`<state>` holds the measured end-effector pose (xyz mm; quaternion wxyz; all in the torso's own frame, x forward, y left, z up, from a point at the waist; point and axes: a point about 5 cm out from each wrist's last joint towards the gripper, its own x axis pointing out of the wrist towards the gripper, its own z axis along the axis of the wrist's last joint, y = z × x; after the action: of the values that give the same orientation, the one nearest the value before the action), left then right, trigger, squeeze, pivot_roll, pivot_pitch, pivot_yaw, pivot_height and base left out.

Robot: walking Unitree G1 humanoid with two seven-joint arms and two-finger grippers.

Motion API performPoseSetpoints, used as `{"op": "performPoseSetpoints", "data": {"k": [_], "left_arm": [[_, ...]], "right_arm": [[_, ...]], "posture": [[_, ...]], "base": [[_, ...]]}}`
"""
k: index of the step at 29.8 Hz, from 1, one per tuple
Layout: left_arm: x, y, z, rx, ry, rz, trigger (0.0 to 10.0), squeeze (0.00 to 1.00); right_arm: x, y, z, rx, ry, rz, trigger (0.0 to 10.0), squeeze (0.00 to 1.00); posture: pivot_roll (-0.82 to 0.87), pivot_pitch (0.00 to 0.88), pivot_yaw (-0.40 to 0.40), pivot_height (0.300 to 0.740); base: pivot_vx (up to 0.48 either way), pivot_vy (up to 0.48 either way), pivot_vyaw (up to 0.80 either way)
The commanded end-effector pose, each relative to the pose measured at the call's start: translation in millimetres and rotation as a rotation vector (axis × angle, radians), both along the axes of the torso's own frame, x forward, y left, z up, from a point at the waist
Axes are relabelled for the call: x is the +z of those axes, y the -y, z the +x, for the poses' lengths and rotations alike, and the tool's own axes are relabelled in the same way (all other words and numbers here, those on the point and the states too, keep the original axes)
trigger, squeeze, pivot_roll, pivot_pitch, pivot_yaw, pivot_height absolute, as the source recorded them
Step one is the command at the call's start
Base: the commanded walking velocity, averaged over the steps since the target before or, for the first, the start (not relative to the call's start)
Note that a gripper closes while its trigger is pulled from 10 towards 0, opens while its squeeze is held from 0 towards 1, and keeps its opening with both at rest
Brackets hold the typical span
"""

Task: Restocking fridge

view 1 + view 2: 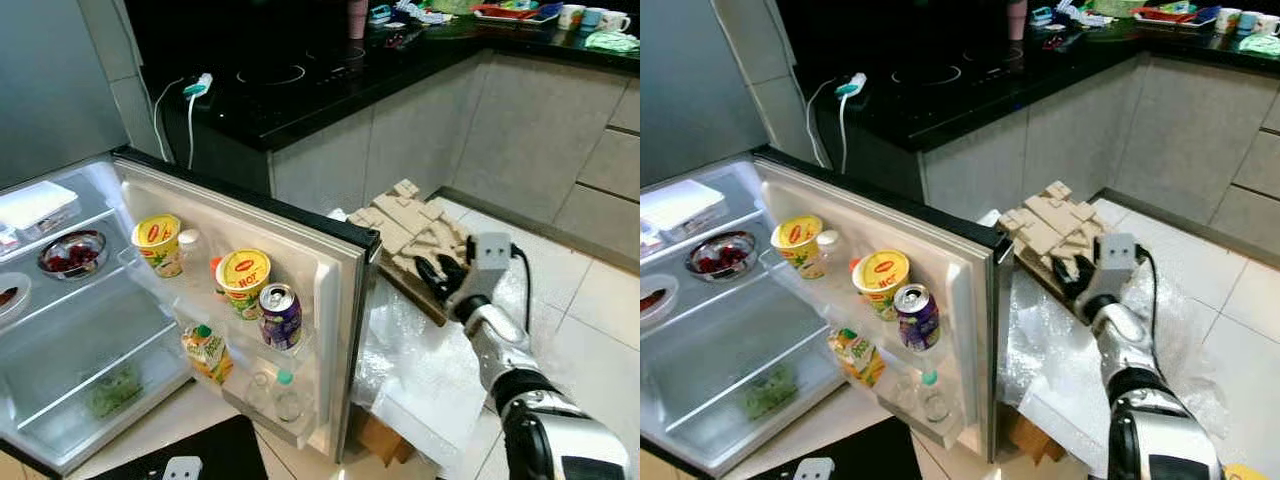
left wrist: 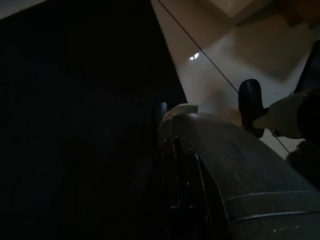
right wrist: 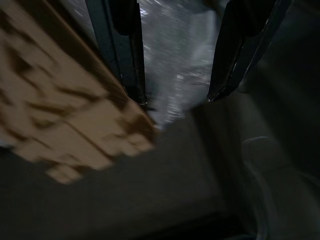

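Right gripper (image 1: 440, 277): our R arm is stretched fwd past the fridge door's outer edge, fingers spread wide w/ nothing between them; wrist view shows the two black fingers (image 3: 122, 47) apart over crinkly plastic.
Left gripper: arm hangs idle; wrist view v. dark, can't tell open or closed.
Fridge door (image 1: 335, 270): swung fully open toward us, so the shelves face us for loading.
Door shelf, upper: two yellow noodle cups (image 1: 158, 243) and (image 1: 243, 281), upright, w/ a purple drink can (image 1: 281, 315) just beside the second cup, prob. wedged there so they don't tip.
Door shelf, lower: yellow-green juice carton (image 1: 206, 351) leaning; two clear bottles w/ caps (image 1: 286, 396) upright at the outer end.
Fridge interior (image 1: 90, 330): metal bowl of red fruit (image 1: 72, 253) on an upper shelf, white box (image 1: 38, 203) above it, greens (image 1: 112, 390) in the bottom drawer; middle shelf has room.
Floor beside door: wooden block piece (image 1: 415, 228) lying on clear plastic sheet (image 1: 420, 360), R gripper just at its near edge.
Counter (image 1: 330, 70): black top, white charger cable (image 1: 190, 105) hanging down behind the door.
Our read: no stock item is in hand yet; gripper looks headed for the door's outer edge, maybe to move the door.
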<state>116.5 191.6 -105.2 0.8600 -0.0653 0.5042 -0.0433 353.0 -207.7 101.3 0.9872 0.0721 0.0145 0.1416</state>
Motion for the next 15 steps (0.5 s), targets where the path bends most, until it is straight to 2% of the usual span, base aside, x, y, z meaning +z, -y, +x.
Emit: {"op": "performPoseSetpoints", "data": {"k": [1, 2, 6, 7, 10, 13, 15], "left_arm": [[-1.0, -0.8, -3.5, -0.002, -0.011, 0.003, 10.0, 0.0], [-1.0, -0.8, -3.5, -0.002, -0.011, 0.003, 10.0, 0.0], [-1.1, -0.7, -3.6, -0.004, -0.013, 0.003, 10.0, 0.0], [-1.1, -0.7, -3.6, -0.004, -0.013, 0.003, 10.0, 0.0], [-1.4, -0.6, -4.8, -0.007, -0.017, 0.005, 10.0, 0.0], [-1.6, -0.5, -5.2, -0.008, -0.019, 0.005, 10.0, 0.0], [-1.6, 0.9, -4.7, -0.011, -0.018, 0.003, 10.0, 0.0]], "right_arm": [[4.8, -4.7, 0.3, 0.082, 0.027, 0.031, 10.0, 0.0], [4.8, -4.7, 0.3, 0.082, 0.027, 0.031, 10.0, 0.0], [2.8, -12.4, -6.0, 0.247, 0.031, 0.054, 10.0, 0.0], [2.8, -12.4, -6.0, 0.247, 0.031, 0.054, 10.0, 0.0], [-3.0, -22.5, -13.6, 0.389, 0.014, 0.055, 10.0, 0.0], [-5.2, -27.5, -16.5, 0.438, 0.008, 0.056, 10.0, 0.0], [-7.8, -36.3, -20.8, 0.513, 0.001, 0.069, 10.0, 0.0]], "posture": [[-0.06, 0.007, 0.014, 0.74], [-0.06, 0.007, 0.014, 0.74], [-0.06, 0.007, 0.013, 0.74], [-0.06, 0.007, 0.013, 0.74], [-0.06, 0.007, 0.013, 0.74], [-0.06, 0.007, 0.013, 0.74], [-0.06, 0.003, 0.007, 0.74]], "base": [[0.0, 0.0, 0.0], [0.0, 0.0, 0.0], [0.0, 0.0, 0.0], [0.0, 0.0, 0.0], [0.0, 0.0, 0.0], [0.0, 0.0, 0.0], [0.0, 0.0, 0.0]]}}
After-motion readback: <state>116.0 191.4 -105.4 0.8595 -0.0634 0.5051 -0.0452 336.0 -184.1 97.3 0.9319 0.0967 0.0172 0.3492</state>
